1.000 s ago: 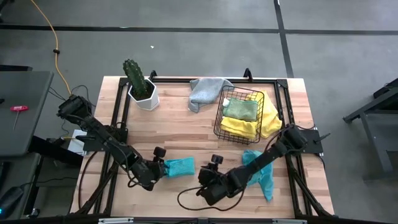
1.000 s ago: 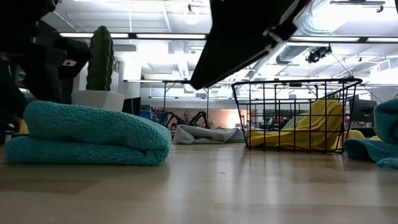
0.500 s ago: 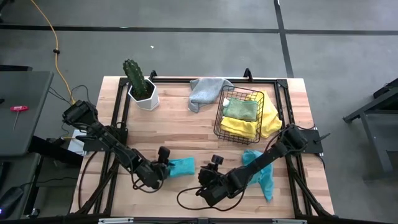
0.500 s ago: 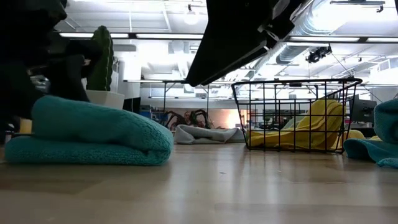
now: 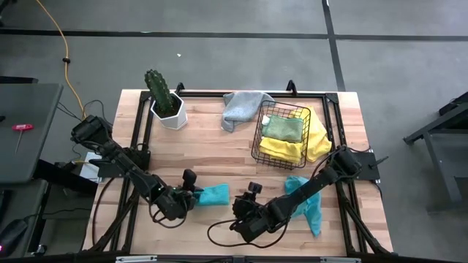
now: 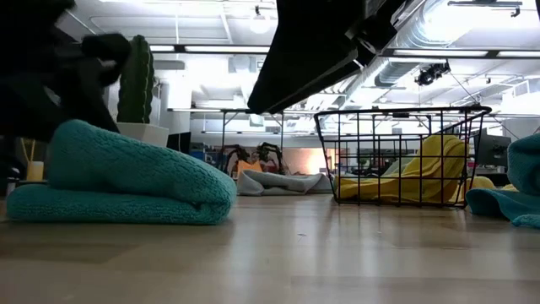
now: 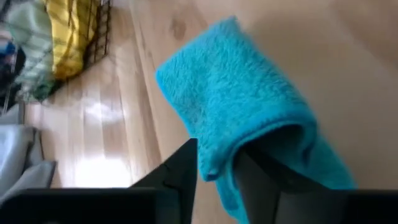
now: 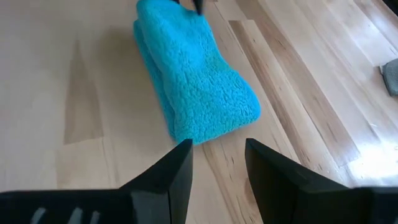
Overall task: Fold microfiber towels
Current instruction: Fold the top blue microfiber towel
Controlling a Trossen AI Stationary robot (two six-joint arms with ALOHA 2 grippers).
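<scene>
Progress approx. midway: left gripper pinches folded teal towel at table front; right gripper open, empty. Second teal towel, grey towel unfolded; others in basket.

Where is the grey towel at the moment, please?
In the high view, the grey towel lies at the table's far edge, between the cactus pot and wire basket.

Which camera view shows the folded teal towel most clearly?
The right wrist view: the whole folded teal towel lies unobstructed. The high view shows it small, the low view edge-on, and the left wrist view has the left hand gripping its top layer.
</scene>
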